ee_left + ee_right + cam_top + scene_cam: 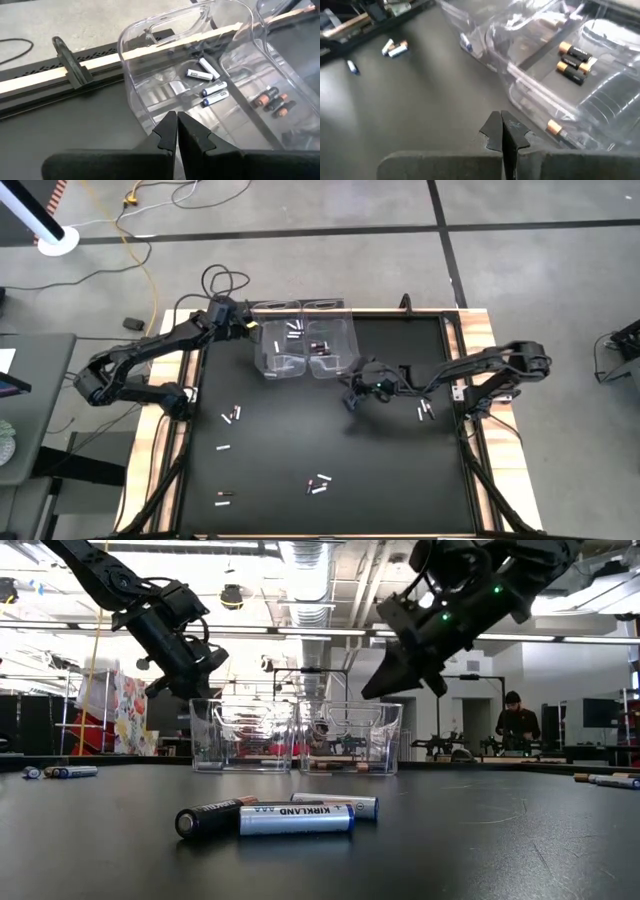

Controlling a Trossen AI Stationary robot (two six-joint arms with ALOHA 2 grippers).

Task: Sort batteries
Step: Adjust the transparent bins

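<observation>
Left gripper (176, 131): fingers pressed together, nothing between them; it hangs above the back left corner of the table, at the outer wall of the left bin.
Right gripper (504, 131): fingers together and empty; it hovers over the black table top just in front of the right bin.
Left bin (276, 340): clear plastic, at the back edge of the table, touching the right bin; several white batteries (207, 85) lie on its floor.
Right bin (334, 340): clear plastic, holding dark batteries with copper ends (575, 62); the right wrist view shows two side by side and a third apart from them near the wall.
Loose batteries, front of table: a small cluster (318, 482) near the front middle; in the low view a silver one (296, 819) lies across in front, touching a dark one (210, 816).
Loose batteries, left side: a cluster of three well in front of the left bin, a single one (223, 448) nearer the front, and two more (222, 498) by the front left edge.
Loose batteries, right side: a few (425, 411) near the right edge, beside the right arm.
Table (400, 470): black mat with a wooden border.
Background: a person (517, 724) stands far off in the room behind the table.
</observation>
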